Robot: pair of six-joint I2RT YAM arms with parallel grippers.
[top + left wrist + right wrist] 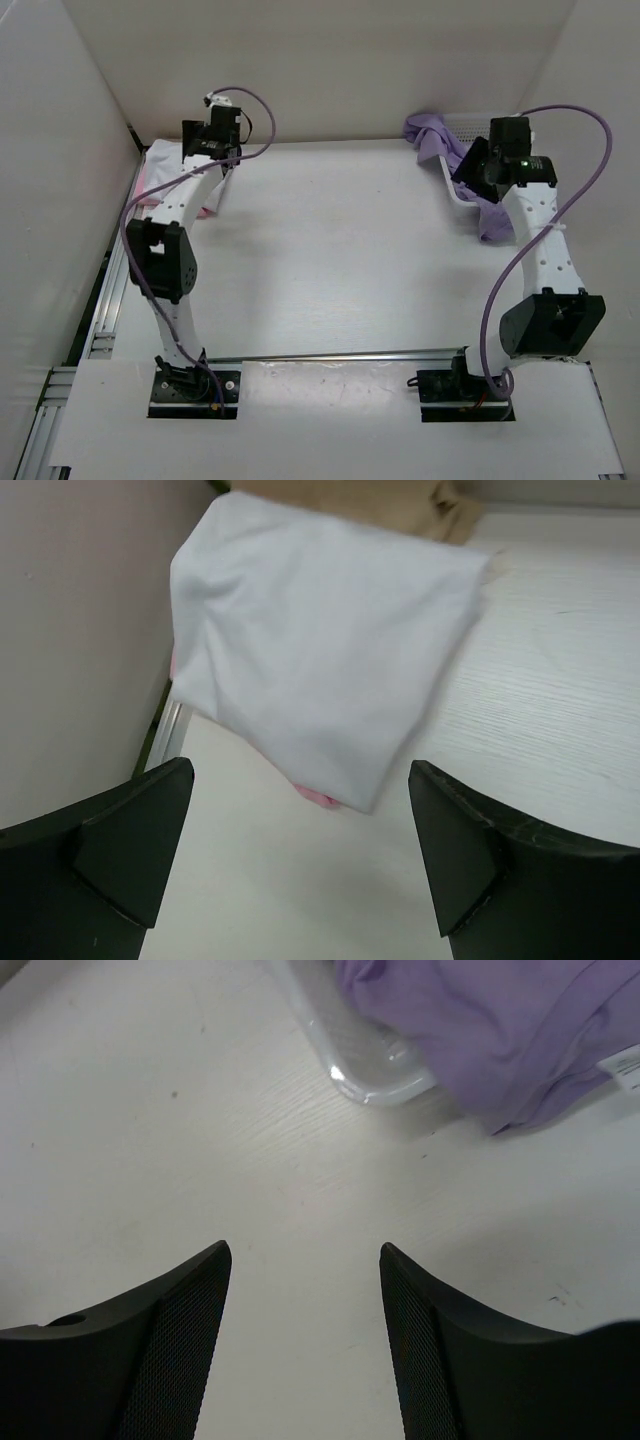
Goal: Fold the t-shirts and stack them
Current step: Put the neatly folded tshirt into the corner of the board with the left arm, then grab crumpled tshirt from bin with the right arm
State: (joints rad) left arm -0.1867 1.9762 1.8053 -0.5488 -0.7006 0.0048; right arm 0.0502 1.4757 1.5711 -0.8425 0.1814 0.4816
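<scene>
White t-shirt (pixel 320 650), folded, at 10 o'clock on the surface (pixel 150 1110); pink t-shirt (pixel 318 797) edge beneath, tan t-shirt (pixel 400 505) behind. Lavender t-shirt (pixel 490 1030) drapes over the mesh basket (pixel 370 1085) at 2 o'clock. Left pincer (pixel 300 767): wide, empty. Right pincer (pixel 305 1247): wide, empty.

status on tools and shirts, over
Left tool open, empty, above folded white shirt. Right tool open, empty. Lavender shirt hangs over basket rim, unfolded. Nothing in the way.
</scene>
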